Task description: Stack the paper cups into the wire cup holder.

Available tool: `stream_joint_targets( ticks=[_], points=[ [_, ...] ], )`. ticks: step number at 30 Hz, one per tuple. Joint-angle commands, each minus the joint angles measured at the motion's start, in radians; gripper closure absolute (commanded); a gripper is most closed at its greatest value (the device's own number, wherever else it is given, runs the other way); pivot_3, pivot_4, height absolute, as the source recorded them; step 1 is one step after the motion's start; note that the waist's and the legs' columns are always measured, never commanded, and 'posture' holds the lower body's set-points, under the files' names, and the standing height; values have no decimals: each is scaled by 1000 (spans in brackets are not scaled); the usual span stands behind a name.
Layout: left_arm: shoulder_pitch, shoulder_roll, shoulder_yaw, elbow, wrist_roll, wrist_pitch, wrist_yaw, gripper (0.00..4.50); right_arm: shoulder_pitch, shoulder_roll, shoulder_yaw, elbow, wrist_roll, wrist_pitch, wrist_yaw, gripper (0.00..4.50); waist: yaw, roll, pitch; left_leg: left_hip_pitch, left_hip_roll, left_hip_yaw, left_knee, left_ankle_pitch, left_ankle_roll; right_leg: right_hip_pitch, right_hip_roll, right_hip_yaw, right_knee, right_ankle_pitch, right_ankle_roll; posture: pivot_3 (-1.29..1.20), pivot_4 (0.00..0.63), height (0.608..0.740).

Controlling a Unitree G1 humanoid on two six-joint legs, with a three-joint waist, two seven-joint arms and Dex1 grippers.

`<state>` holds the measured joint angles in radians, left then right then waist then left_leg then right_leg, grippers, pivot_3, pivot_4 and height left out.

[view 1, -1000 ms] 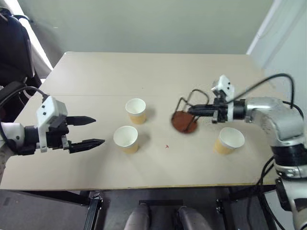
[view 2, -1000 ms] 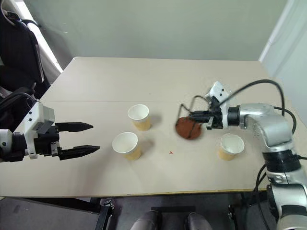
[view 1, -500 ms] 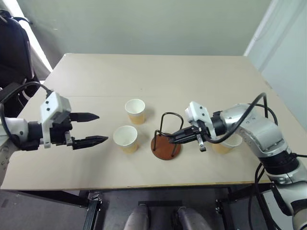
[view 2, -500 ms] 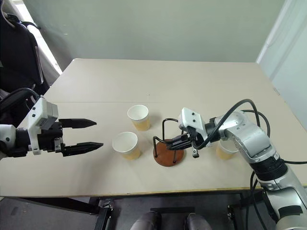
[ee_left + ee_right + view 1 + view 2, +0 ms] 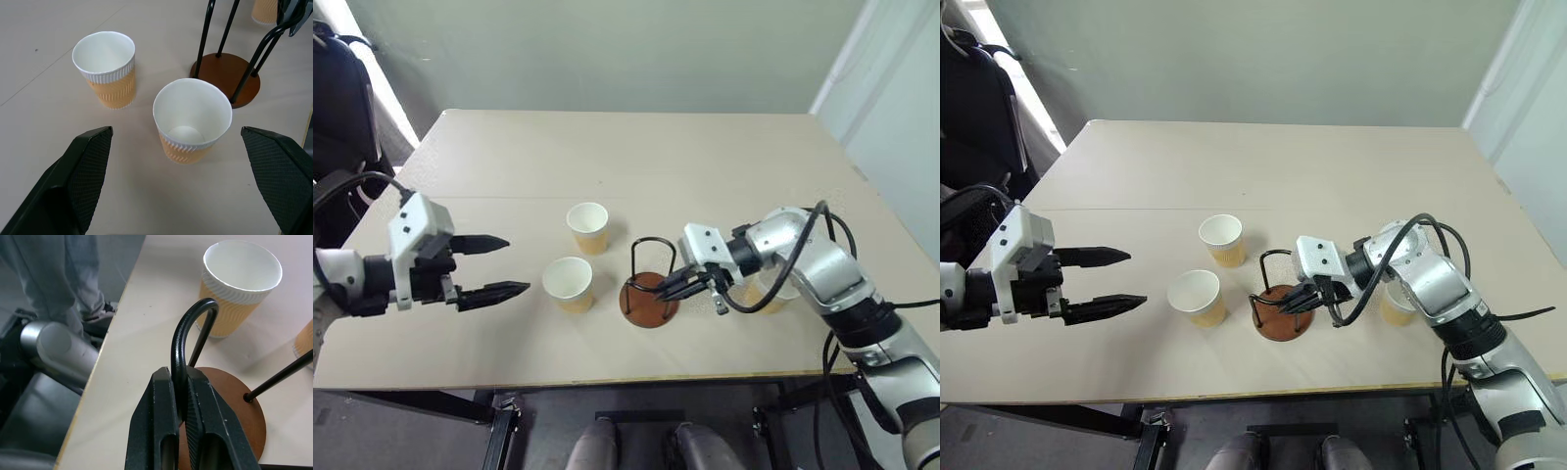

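Wire cup holder [image 5: 649, 290] upright mid-table, near front edge, right gripper [image 5: 180, 401] pinching loop

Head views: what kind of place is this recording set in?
Probably a lab or office test room: a bare beige table against a plain wall, with a dark chair at its side.

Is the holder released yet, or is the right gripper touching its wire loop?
Touching: in the right wrist view, right gripper pinches a wire loop of the wire cup holder.

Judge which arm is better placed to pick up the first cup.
Left. The left gripper is open, facing the near paper cup; the right gripper is shut on the wire cup holder.
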<state>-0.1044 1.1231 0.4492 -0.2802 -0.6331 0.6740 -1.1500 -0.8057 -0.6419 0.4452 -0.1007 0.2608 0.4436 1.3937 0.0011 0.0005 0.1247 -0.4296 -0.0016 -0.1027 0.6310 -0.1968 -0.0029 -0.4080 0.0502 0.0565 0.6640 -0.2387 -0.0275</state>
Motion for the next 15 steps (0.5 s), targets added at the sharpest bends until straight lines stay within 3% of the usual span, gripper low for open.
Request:
stream_joint_targets(
  ticks=[1,10,11,15],
  points=[
    [-2,12,43,-30,-13,1,2,0,-19,-9,6,2,-10,-10,41,3475,0,0,0,0,0,0,0,0,0,0,0,0,0,0,0,0,150,740],
    [-60,24,18,0,-20,-23,-24,0,-61,-50,-71,7,-5,-7,70,258,1,0,0,0,0,0,0,-1,-1,0,0,0,0,0,-1,0,150,740],
    [-73,25,13,4,-21,-27,-31,0,-71,-69,-88,2,3,4,77,30,2,0,0,0,0,0,0,-1,-1,0,0,0,0,0,-1,0,150,740],
    [-189,-1,-3,15,-90,-24,-52,0,-94,-177,-177,-47,47,54,99,30,8,0,0,-1,0,0,0,-1,-2,0,0,0,0,0,-2,0,150,740]
  ],
)
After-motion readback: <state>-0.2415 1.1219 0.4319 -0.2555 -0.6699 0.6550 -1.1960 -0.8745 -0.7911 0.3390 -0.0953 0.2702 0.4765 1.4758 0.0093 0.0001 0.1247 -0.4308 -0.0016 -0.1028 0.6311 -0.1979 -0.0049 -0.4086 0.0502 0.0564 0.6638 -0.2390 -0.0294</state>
